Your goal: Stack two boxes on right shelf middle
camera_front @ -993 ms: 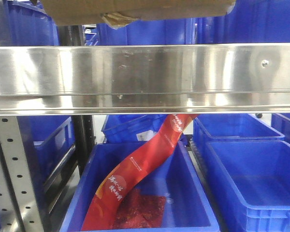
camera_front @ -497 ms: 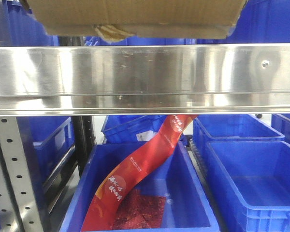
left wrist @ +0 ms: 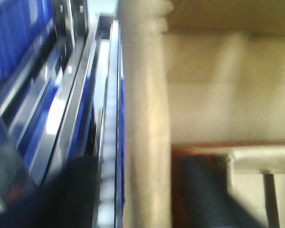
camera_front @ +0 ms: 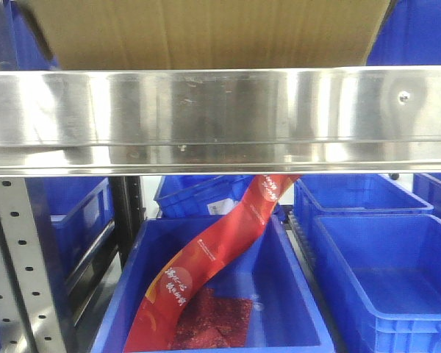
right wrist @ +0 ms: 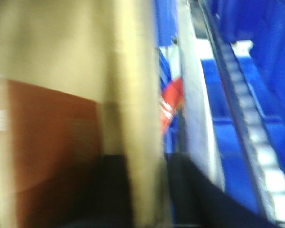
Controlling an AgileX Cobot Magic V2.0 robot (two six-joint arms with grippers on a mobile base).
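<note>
The front-facing view is showing a cardboard box point(camera_front: 206, 33) filling the space just above the wide steel rail of the shelf point(camera_front: 220, 110), its lower edge hidden behind the rail, so whether it is resting on the shelf or hanging clear of it cannot be told. Below the rail, blue bins point(camera_front: 375, 272) are sitting side by side, and one is holding a red packet point(camera_front: 206, 265) leaning up toward the rail. Both wrist views are badly blurred: the left one is looking along a box wall point(left wrist: 145, 118) beside the shelf rails, the right one along another box wall point(right wrist: 133, 118). Dark shapes are sitting either side of each wall, probably fingers, but whether either pincer is clamping the wall cannot be told. The step in hand appears to be carrying a box in over the shelf edge; the next move is calling for a level, slow lowering onto the shelf.
</note>
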